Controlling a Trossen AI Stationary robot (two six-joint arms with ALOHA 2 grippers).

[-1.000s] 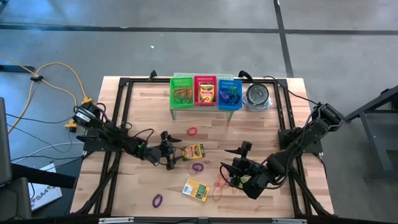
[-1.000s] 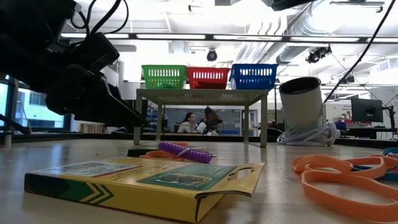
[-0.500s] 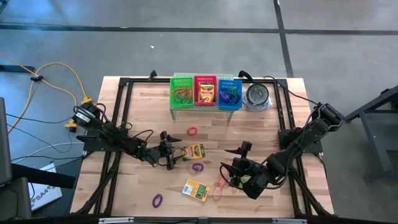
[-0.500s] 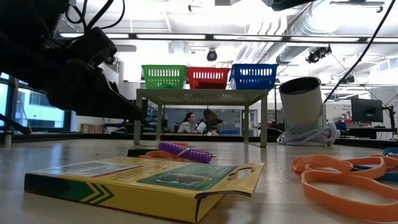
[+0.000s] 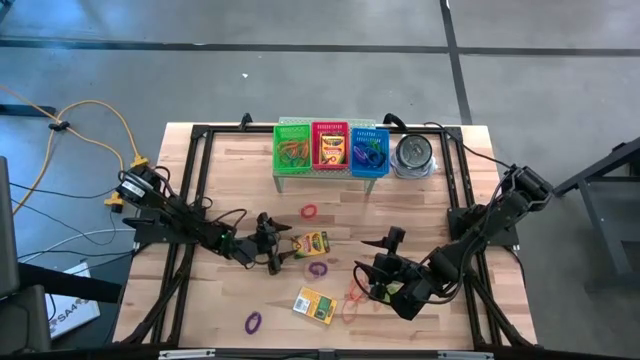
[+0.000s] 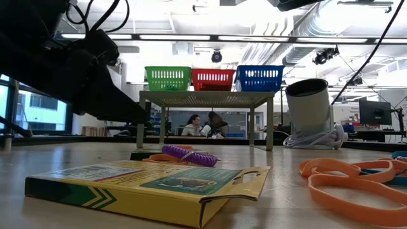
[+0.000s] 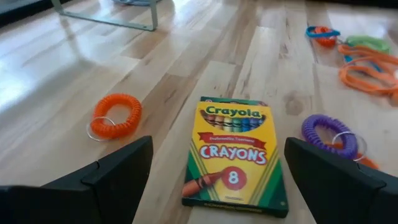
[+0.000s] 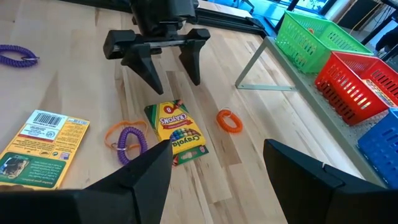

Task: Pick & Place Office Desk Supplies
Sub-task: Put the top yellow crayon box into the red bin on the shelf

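We judge the sorting partly done: up on the rack, the green basket (image 5: 293,148) already holds orange bands, the red basket (image 5: 330,147) a crayon box, and the blue basket (image 5: 369,150) some purple and blue loops. Left on the table (image 5: 230,180) are two crayon boxes and a scatter of loops: a red one (image 5: 309,212), a purple coil (image 5: 318,268), another purple one (image 5: 253,322) near the front edge, and an orange tangle (image 5: 353,300). Our left gripper (image 5: 277,248) hangs low with its fingers spread wide and empty, and the face-up Crayola box (image 7: 235,154) lies flat just ahead of it, centred between the two fingers but not yet between their tips. An orange coil (image 7: 115,116) sits to one side of that box. The second box (image 5: 314,305) lies back-side up nearer the front. Our right gripper (image 5: 384,272) waits well to the right, fingers apart, holding nothing.
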